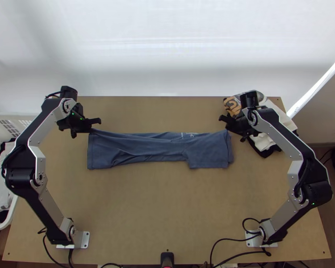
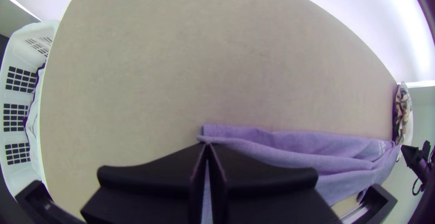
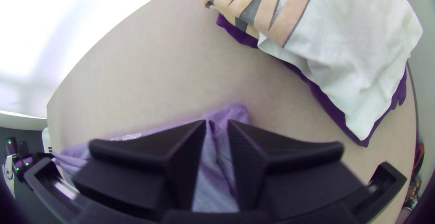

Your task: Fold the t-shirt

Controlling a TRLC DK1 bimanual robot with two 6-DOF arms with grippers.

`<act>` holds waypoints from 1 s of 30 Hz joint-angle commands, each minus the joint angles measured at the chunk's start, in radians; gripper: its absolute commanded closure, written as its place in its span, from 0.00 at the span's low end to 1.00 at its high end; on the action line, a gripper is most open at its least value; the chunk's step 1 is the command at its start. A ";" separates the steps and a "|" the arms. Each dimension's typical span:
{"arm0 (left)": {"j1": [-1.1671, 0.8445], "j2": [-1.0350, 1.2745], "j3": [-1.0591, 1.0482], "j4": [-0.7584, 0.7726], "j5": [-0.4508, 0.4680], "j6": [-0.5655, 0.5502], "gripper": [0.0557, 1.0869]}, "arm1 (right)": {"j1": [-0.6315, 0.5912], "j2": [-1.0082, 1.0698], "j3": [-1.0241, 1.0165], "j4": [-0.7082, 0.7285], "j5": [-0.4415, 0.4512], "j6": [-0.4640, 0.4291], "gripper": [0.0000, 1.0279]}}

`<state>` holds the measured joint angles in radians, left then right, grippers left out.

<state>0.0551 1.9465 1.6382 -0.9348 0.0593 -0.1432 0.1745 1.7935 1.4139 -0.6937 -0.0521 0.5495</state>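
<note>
both arm bases are sitting at the near edge of the surface [image 1: 167, 214], black cables [image 1: 221, 241] running between them. white laundry basket [image 1: 7, 219] is standing just off the left side, with clothes in it.

blue t-shirt [image 1: 154, 149] is lying across the surface past the middle, folded into a long strip, wrinkles running lengthwise. a sleeve [image 1: 207, 158] is pointing toward the near side at the right end. small light print is showing near the strip's far edge.

left end effector [image 1: 90, 127] is gripping the far left corner; in its wrist view, left end effector [image 2: 208, 146] is closing tight on the cloth. right end effector [image 1: 230, 127] is pinching the far right corner; in its wrist view, right end effector [image 3: 217, 123] is holding bunched cloth in a narrow gap.

stacked clothes [image 1: 279, 118] are lying at the far right corner, white and patterned over dark. white backdrop [image 1: 167, 53] is rising behind.
</note>
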 commanded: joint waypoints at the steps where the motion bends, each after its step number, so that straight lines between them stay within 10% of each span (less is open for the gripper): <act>1: -0.020 -0.032 -0.031 0.011 -0.009 -0.027 0.54 | 0.002 0.000 0.031 0.010 0.011 0.032 0.04; 10: 0.003 -0.207 -0.163 0.157 0.105 -0.052 0.24 | 0.019 -0.186 0.030 0.014 0.020 0.041 0.04; 20: 0.155 -0.282 -0.316 0.195 0.485 0.068 0.25 | 0.022 -0.315 -0.006 -0.035 0.018 0.038 0.04; 30: 0.250 -0.281 -0.459 0.209 0.540 0.168 0.25 | 0.022 -0.341 0.043 -0.089 -0.017 0.086 0.04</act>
<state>0.2859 1.6806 1.2201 -0.7261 0.5850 -0.0181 0.1898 1.4822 1.4239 -0.7696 -0.0570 0.6018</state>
